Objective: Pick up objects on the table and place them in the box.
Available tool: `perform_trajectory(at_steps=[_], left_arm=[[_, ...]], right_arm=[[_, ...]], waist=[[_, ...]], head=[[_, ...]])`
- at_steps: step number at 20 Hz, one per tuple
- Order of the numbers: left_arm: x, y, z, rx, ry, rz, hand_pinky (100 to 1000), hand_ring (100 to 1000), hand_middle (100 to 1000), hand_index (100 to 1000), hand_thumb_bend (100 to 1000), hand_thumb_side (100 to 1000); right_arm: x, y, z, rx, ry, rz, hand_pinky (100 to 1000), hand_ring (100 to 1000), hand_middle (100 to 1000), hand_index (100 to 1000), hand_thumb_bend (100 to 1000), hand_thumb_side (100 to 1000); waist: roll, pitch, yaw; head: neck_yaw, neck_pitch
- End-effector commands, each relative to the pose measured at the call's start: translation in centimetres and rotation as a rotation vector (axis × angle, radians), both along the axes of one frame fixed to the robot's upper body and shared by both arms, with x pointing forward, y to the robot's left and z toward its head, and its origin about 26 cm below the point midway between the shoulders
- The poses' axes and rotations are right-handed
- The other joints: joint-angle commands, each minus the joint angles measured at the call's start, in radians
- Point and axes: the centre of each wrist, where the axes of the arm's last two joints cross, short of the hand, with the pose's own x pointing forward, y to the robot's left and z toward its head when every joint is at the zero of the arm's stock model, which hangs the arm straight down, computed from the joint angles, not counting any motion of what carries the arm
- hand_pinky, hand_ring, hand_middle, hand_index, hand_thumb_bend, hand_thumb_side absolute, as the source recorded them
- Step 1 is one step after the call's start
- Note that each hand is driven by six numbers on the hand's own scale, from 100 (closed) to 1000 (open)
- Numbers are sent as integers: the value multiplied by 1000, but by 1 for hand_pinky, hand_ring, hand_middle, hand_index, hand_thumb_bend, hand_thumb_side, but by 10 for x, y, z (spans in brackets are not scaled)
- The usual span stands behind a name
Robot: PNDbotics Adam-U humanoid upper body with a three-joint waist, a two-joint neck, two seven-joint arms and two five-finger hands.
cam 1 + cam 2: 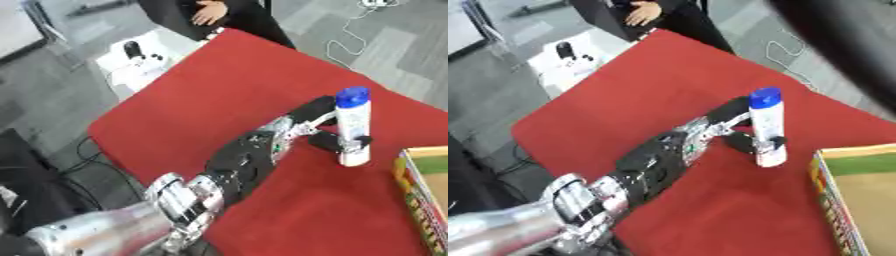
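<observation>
Left hand [317, 125] fingers [350, 143] curled round white bottle [353, 131] with blue cap [353, 97], holding it upright on red surface [236, 75], just left of box [859, 190], apart from it.

A table [219, 85] covered in red cloth carries a white bottle [353, 127] with a blue cap, upright, near the box [859, 200] at the table's right edge.
</observation>
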Motion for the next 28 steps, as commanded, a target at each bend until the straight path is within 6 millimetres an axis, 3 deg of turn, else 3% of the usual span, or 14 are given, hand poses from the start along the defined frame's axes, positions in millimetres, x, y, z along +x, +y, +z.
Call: perform_trajectory(at_steps=[1, 10, 16, 22, 24, 25, 26, 28], left_arm=[[12, 5, 28, -28, -70, 1, 100, 100, 100, 448, 215, 709], [23, -3, 66, -103, -108, -48, 100, 100, 100, 431, 218, 710], [21, -20, 70, -194, -101, -66, 100, 100, 100, 426, 220, 711], [25, -25, 83, -208, -142, -51, 100, 100, 100, 404, 221, 711], [26, -27, 86, -207, -152, -51, 100, 100, 100, 396, 221, 711], [26, -29, 87, -205, -157, -53, 100, 100, 100, 392, 276, 691], [26, -30, 87, -202, -160, -53, 100, 100, 100, 392, 220, 711], [26, -33, 87, -203, -169, -63, 100, 100, 100, 393, 221, 711]], right_arm=[[-3, -3, 8, -26, -25, -6, 100, 286, 336, 407, 112, 937], [-5, -5, 6, -28, -18, -16, 100, 286, 336, 406, 110, 936], [-1, -3, 12, -17, -31, 1, 100, 286, 336, 416, 107, 934], [4, -1, 24, -2, -42, 31, 103, 286, 337, 426, 103, 933], [7, 0, 29, 6, -48, 53, 105, 286, 337, 434, 100, 933], [8, 1, 32, 10, -51, 64, 106, 287, 338, 435, 100, 953], [9, 2, 35, 12, -51, 72, 106, 287, 338, 435, 100, 935], [11, 3, 40, 11, -50, 88, 106, 288, 339, 437, 100, 938]], waist=[[-1, -18, 5], [4, -28, 14], [8, -26, -7], [18, -25, -37], [23, -26, -51], [25, -25, -58], [27, -25, -62], [32, -23, -71]], head=[[1, -7], [-5, -6], [65, -44], [56, -61], [85, -71], [103, -74], [113, -77], [147, -80]])
